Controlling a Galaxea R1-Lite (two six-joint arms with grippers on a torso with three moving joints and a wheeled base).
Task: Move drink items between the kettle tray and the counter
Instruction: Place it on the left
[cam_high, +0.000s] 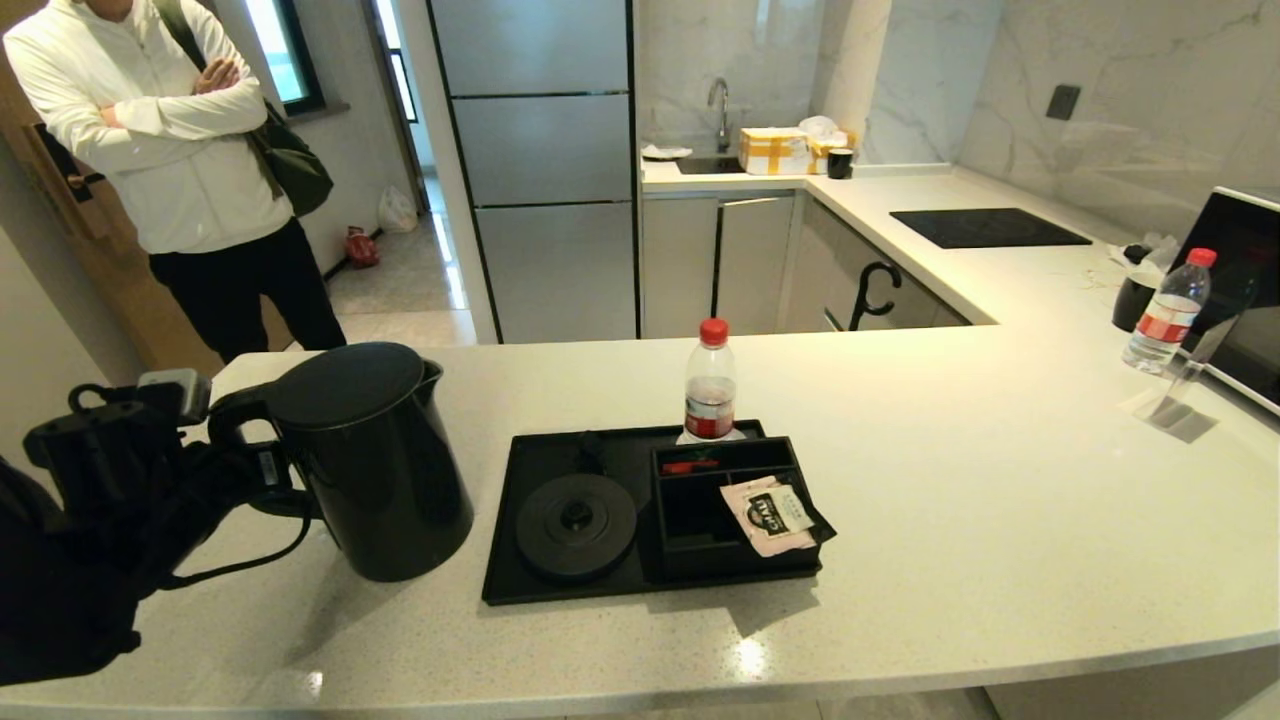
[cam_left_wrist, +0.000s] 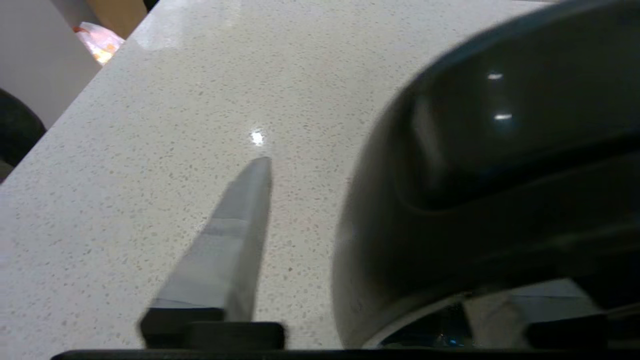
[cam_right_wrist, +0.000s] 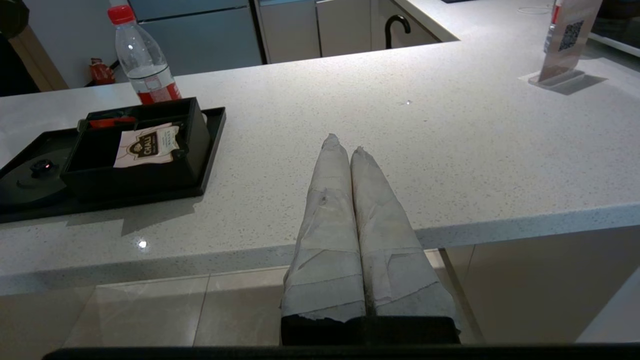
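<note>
The matte-black kettle (cam_high: 375, 460) stands on the speckled counter (cam_high: 1000, 520), just left of the black kettle tray (cam_high: 510, 560). The tray's round base (cam_high: 577, 520) is bare. My left gripper (cam_high: 235, 440) is at the kettle's loop handle. In the left wrist view this gripper (cam_left_wrist: 370, 240) is open, and one taped finger (cam_left_wrist: 235, 250) stands apart from the dark kettle (cam_left_wrist: 500, 175). A red-capped bottle (cam_high: 710, 385) stands at the tray's far edge; that bottle (cam_right_wrist: 142, 60) also shows in the right wrist view. My right gripper (cam_right_wrist: 345, 142) is shut and empty over the counter's front edge.
A pink tea sachet (cam_high: 775, 515) lies on the tray's compartments. At the far right stand a second bottle (cam_high: 1165, 310), a clear sign holder (cam_high: 1180, 385), a black cup (cam_high: 1135, 300) and a microwave (cam_high: 1240, 290). A black hob (cam_high: 985, 228) sits behind. A person (cam_high: 170, 150) stands back left.
</note>
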